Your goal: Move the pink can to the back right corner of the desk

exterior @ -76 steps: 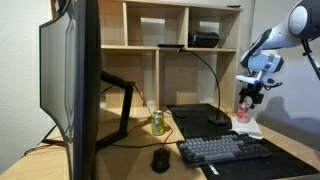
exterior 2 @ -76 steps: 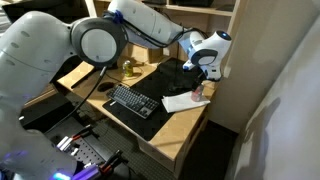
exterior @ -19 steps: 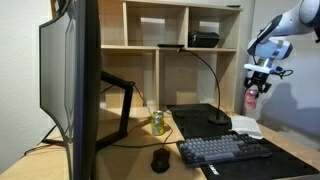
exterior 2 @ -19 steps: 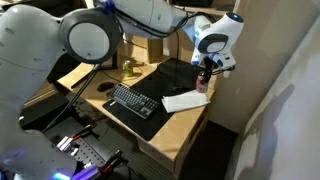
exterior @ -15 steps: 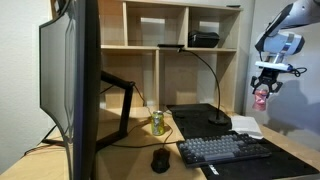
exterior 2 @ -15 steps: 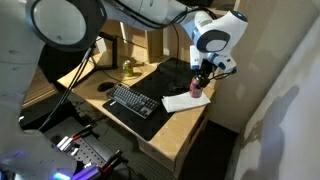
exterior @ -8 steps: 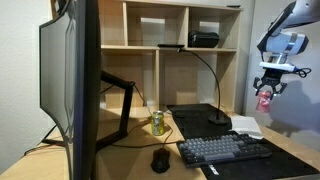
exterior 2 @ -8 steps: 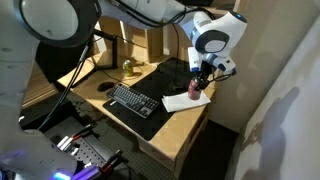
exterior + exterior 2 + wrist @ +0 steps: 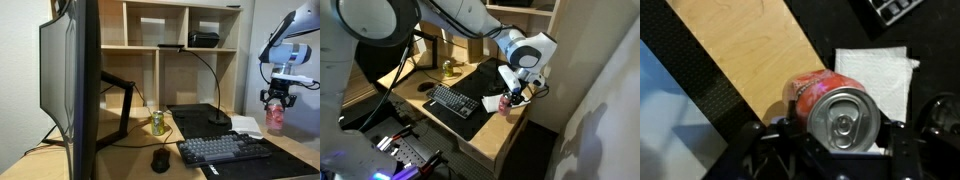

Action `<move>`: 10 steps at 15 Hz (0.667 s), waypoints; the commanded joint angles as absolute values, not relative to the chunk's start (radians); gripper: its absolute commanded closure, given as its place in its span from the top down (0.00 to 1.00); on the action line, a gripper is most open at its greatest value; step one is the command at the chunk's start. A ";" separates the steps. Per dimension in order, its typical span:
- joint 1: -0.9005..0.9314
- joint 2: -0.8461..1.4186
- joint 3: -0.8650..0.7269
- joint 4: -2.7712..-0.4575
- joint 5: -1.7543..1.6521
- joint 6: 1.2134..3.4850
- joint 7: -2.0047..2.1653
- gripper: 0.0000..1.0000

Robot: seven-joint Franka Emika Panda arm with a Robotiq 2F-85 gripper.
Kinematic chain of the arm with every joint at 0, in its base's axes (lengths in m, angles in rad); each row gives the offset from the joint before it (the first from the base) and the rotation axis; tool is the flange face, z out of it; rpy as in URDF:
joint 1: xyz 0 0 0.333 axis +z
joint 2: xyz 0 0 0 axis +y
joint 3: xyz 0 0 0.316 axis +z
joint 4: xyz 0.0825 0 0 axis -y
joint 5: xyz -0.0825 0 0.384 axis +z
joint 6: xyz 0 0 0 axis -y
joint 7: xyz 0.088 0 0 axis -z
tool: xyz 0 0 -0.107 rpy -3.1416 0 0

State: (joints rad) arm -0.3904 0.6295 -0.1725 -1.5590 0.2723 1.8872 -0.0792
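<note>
Clamped on the pink can (image 9: 825, 92), the tool (image 9: 837, 128) has its two dark fingers (image 9: 773, 136) pressed against opposite sides just under the silvery top, as the wrist view shows. The can stands upright in the grip, with its pull tab facing the camera. Below it lies the light-wood worktop (image 9: 745, 45), close to that worktop's outer edge, with a white paper sheet (image 9: 880, 68) just beside the can. In an exterior view the tool (image 9: 276, 110) hangs straight down with the can (image 9: 276, 121) low over the bare wood beside the sheet, beyond the end of the dark keyboard (image 9: 224, 150). Whether the can's base touches the worktop cannot be told. A yellow-green can (image 9: 157, 122) stands well apart.
</note>
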 commanded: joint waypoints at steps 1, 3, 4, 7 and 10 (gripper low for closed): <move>-0.430 0.569 -0.172 -1.713 0.206 1.909 -0.310 0.42; -0.446 0.555 -0.173 -1.758 0.163 1.916 -0.429 0.42; -0.455 0.540 -0.170 -1.785 0.146 1.920 -0.487 0.42; -0.462 0.466 -0.171 -1.923 0.080 2.005 -0.641 0.42; -0.464 0.386 -0.168 -2.061 0.061 2.133 -0.783 0.42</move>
State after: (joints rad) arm -0.4526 0.5053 -0.1812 -1.8867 0.0855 2.0068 -0.6617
